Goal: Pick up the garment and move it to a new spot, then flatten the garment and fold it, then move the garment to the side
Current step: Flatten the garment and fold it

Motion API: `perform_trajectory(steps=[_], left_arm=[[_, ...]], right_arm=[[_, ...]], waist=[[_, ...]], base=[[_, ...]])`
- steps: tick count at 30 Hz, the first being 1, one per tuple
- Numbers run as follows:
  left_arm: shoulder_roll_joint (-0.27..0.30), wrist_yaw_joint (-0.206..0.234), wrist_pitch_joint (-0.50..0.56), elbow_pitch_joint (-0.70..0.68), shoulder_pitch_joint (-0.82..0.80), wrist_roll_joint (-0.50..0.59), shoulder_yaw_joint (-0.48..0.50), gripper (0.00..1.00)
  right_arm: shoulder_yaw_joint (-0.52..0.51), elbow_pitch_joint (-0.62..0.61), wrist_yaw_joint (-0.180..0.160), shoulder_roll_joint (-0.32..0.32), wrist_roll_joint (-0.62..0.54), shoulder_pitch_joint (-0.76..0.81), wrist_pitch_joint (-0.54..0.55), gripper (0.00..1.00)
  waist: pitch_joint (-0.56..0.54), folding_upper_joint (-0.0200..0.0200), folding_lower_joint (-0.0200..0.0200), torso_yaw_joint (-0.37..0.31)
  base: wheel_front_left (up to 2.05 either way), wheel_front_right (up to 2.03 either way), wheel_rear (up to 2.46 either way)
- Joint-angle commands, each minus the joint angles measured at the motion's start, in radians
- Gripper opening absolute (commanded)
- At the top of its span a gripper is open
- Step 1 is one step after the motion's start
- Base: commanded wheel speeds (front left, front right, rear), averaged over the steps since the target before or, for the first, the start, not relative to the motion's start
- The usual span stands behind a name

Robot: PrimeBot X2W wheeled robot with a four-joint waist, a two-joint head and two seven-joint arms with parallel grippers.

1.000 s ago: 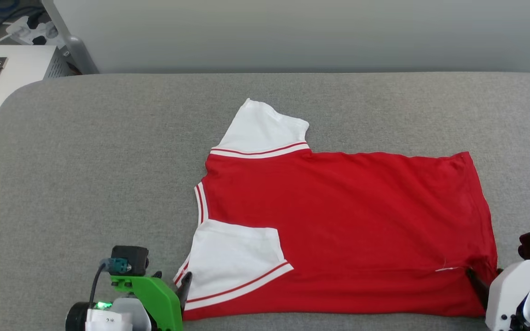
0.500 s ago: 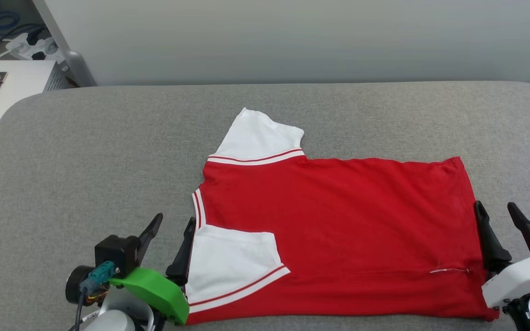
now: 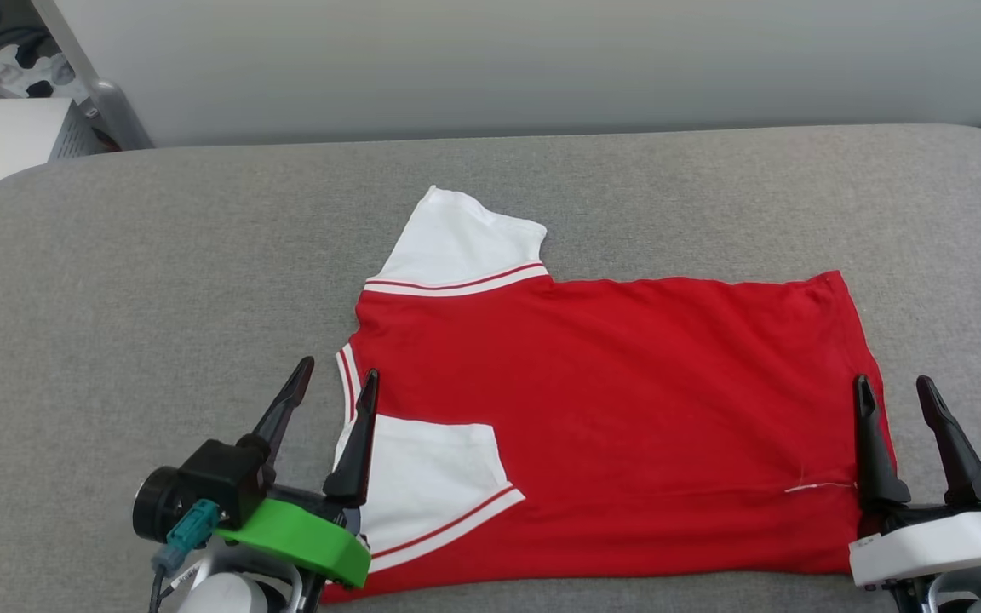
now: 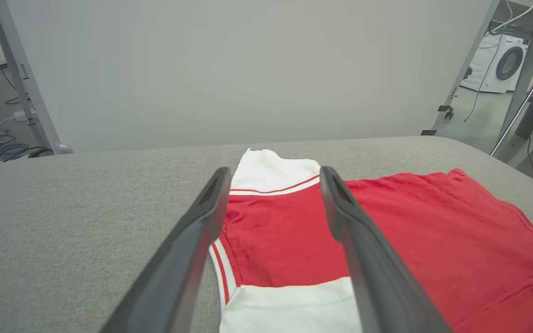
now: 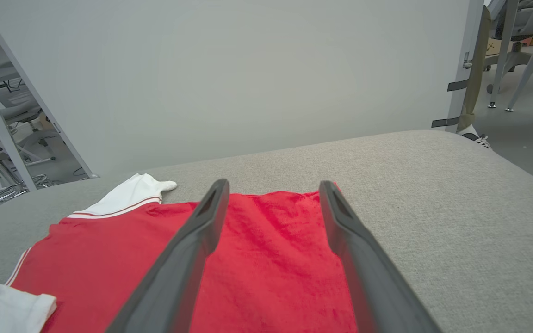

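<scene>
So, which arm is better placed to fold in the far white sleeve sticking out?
Probably left. The left gripper sits open at the collar end of the red jersey-style T-shirt, the same end as the far white sleeve; the right gripper sits open at the hem end, across the shirt.

The worktop (image 3: 158, 255) is a broad slab covered in grey woven cloth, with rounded far corners, and it spans the head view from side to side. One thing lies on it: the garment (image 3: 627, 383), spread flat with a plain red face up. It is turned sideways, neck end toward the robot's left and hem toward its right, and it sits near the worktop's front edge, somewhat right of centre. The far sleeve (image 3: 456, 243), white with red-white stripe trim, reaches out over the grey cloth. The near sleeve (image 3: 427, 477) is folded in over the red body. Bare grey cloth shows to the left, beyond, and to the right.
</scene>
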Motion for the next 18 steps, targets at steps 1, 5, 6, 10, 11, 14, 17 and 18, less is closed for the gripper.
perform_trajectory(steps=[1, 5, 6, 10, 11, 14, 17, 18], left_arm=[[-0.016, -0.020, -0.006, 0.008, 0.003, 0.023, 0.018, 1.00], [-0.045, -0.065, -0.006, 0.044, -0.036, 0.049, 0.058, 1.00], [-0.041, -0.076, -0.006, 0.061, -0.049, 0.053, 0.053, 1.00], [0.019, -0.107, 0.029, 0.144, -0.158, 0.080, -0.001, 1.00], [0.037, -0.111, 0.052, 0.161, -0.201, 0.084, -0.013, 1.00], [0.084, -0.118, 0.137, 0.195, -0.323, 0.073, -0.051, 1.00], [0.135, -0.120, 0.251, 0.219, -0.465, 0.023, -0.124, 1.00], [0.155, -0.121, 0.290, 0.226, -0.509, 0.000, -0.151, 1.00]], right_arm=[[0.006, 0.006, -0.001, 0.008, -0.012, -0.020, -0.012, 1.00], [0.019, 0.012, -0.001, 0.018, -0.028, -0.035, -0.025, 1.00], [0.021, 0.013, -0.001, 0.018, -0.033, -0.038, -0.026, 1.00], [0.038, 0.002, -0.001, 0.022, -0.048, -0.054, -0.029, 1.00], [0.042, -0.001, -0.001, 0.022, -0.052, -0.058, -0.030, 1.00], [0.047, -0.012, -0.001, 0.026, -0.056, -0.073, -0.028, 1.00], [0.060, -0.024, -0.001, 0.032, -0.060, -0.094, -0.027, 1.00], [0.065, -0.027, -0.001, 0.034, -0.061, -0.100, -0.027, 1.00]], waist=[[0.012, -0.0001, 0.0000, -0.013], [0.028, -0.0001, 0.0000, -0.038], [0.032, -0.0001, 0.0000, -0.044], [0.062, -0.0001, 0.0000, -0.074], [0.072, -0.0001, 0.0000, -0.082], [0.106, -0.0001, 0.0000, -0.105], [0.145, -0.0001, 0.0000, -0.131], [0.159, -0.0001, 0.0000, -0.140]], base=[[0.00, 0.00, 0.00], [0.00, 0.00, 0.00], [0.00, 0.00, 0.00], [0.00, 0.00, 0.00], [0.00, 0.00, 0.00], [0.00, 0.00, 0.00], [0.00, 0.00, 0.00], [0.00, 0.00, 0.00]])
